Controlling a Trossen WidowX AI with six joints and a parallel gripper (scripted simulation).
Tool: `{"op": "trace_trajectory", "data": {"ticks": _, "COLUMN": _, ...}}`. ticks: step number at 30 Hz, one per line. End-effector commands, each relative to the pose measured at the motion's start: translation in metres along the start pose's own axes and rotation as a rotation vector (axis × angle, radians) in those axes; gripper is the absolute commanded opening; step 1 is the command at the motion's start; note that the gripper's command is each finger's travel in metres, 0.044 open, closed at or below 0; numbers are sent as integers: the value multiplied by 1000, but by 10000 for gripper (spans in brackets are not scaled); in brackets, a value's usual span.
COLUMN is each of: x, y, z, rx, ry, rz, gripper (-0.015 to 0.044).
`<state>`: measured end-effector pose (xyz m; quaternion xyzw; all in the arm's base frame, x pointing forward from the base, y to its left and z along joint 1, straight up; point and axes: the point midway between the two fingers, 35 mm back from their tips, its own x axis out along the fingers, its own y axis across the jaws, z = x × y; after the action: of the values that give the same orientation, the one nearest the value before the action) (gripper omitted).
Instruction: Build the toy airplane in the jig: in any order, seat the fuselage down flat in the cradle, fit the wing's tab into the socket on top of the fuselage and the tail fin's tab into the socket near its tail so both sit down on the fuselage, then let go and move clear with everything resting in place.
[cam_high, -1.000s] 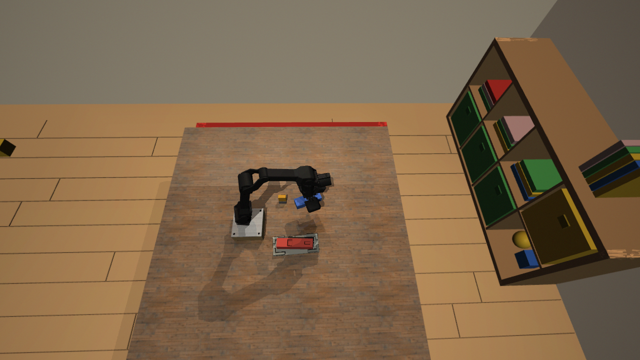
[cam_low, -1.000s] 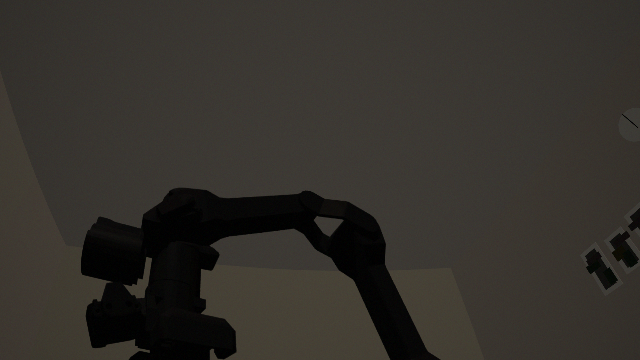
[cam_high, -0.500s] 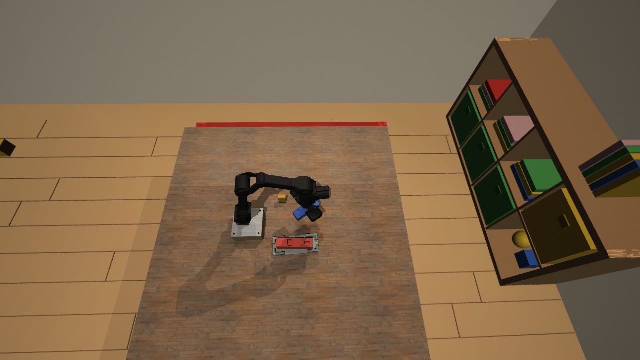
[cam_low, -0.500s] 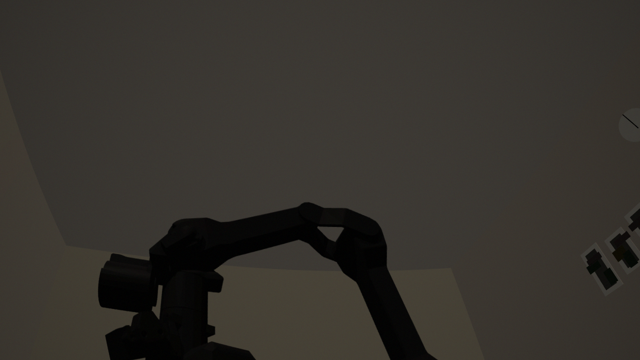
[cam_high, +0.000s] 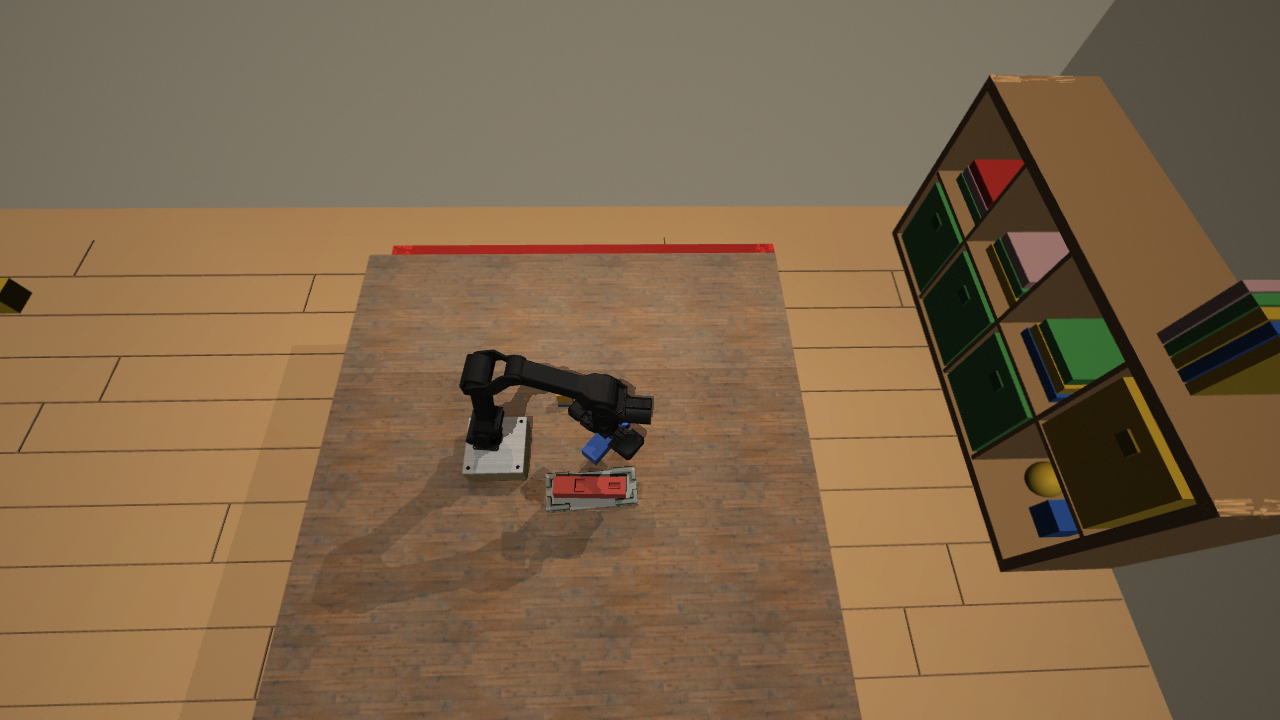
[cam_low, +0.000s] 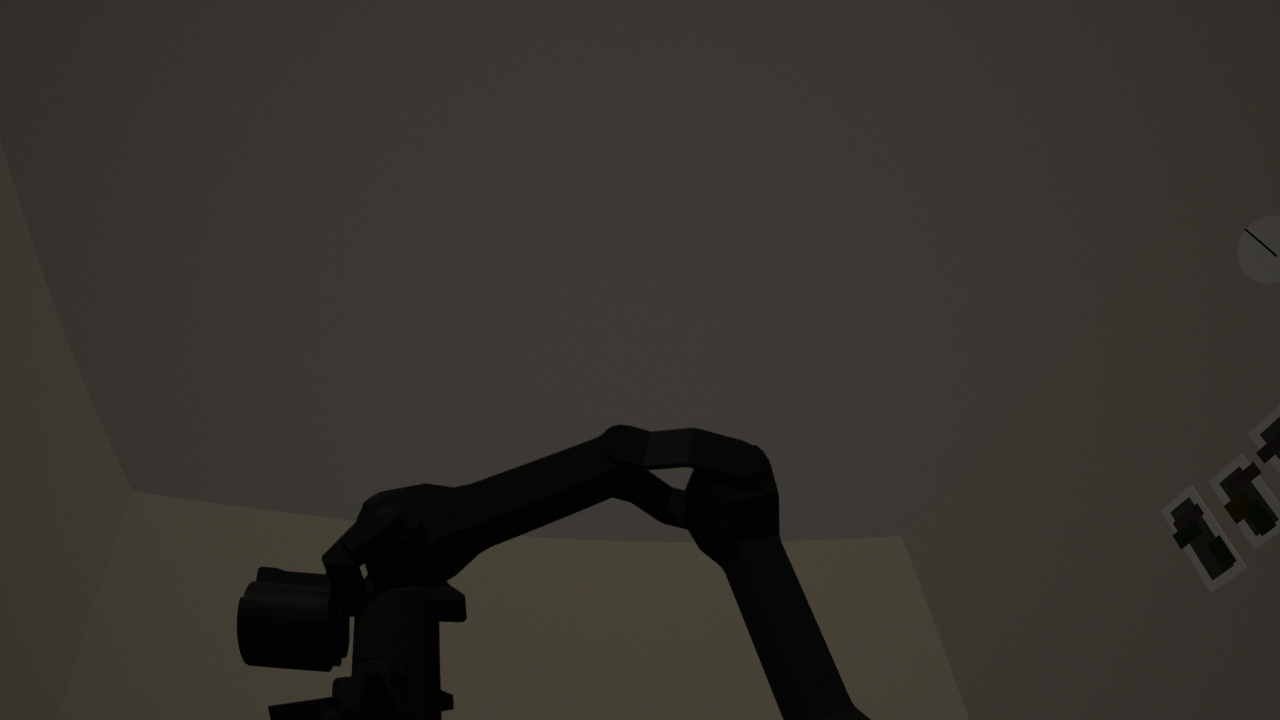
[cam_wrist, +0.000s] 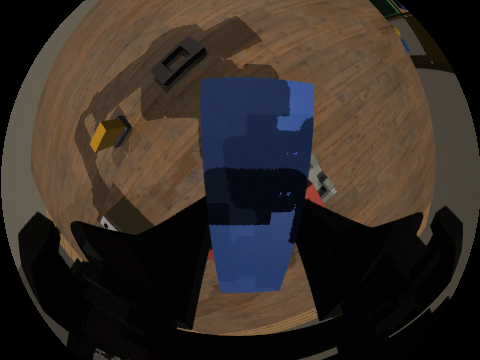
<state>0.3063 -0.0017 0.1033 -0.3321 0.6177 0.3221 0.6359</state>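
My gripper (cam_high: 614, 442) (cam_wrist: 251, 200) is shut on the blue wing (cam_high: 594, 448) (cam_wrist: 255, 125) and holds it in the air, just behind and above the jig. The red fuselage (cam_high: 588, 486) lies flat in the grey jig (cam_high: 572, 506), with two sockets showing on its top. In the wrist view only slivers of the fuselage (cam_wrist: 312, 194) and the jig (cam_wrist: 324, 183) show past the wing's right edge. The yellow tail fin (cam_wrist: 105, 135) lies on the table to the left in the wrist view; in the top view the arm hides nearly all of it.
The arm's base plate (cam_high: 494, 458) stands left of the jig. A small dark frame-shaped block (cam_wrist: 178, 61) lies on the table beyond the tail fin. A bookshelf (cam_high: 1118, 223) stands far right, off the table. The exterior view shows only the dark arm (cam_low: 537, 488) from below.
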Motion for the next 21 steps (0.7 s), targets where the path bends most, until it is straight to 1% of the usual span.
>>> {"op": "trace_trajectory", "data": {"ticks": 1, "x": 3, "y": -1, "z": -11, "rx": -66, "ry": 1, "rz": 3, "gripper": 0}}
{"op": "trace_trajectory", "data": {"ticks": 21, "x": 16, "y": -9, "z": -75, "rx": -437, "ry": 6, "rz": 4, "gripper": 0}}
